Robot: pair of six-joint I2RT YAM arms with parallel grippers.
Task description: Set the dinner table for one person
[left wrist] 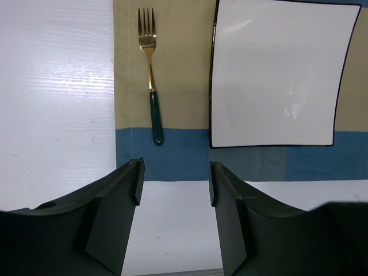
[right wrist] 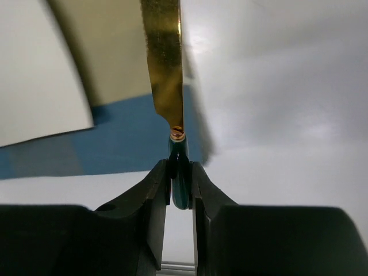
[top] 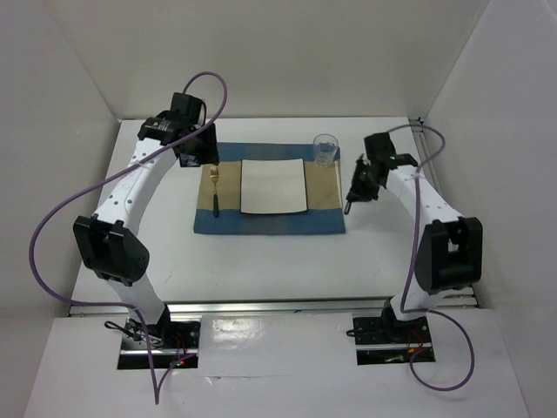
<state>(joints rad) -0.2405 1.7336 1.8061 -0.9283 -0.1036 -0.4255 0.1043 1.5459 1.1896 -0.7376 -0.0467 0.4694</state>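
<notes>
The matte-white tabletop sits inside plain white walls, with a metal rail along its near edge, and spreads beneath both sets of jaws. The left jaws stand open and empty. Just ahead of them the fork lies on the blue-and-tan placemat, with the square plate ahead to their right. The right wrist view shows the right jaws clamped on the green handle of a gold-bladed knife. Only the top view shows the glass, beyond the right jaws to the left.

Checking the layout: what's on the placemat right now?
A gold fork with green handle and a white square plate lie on the placemat. Cloth under the plate is hidden.
</notes>
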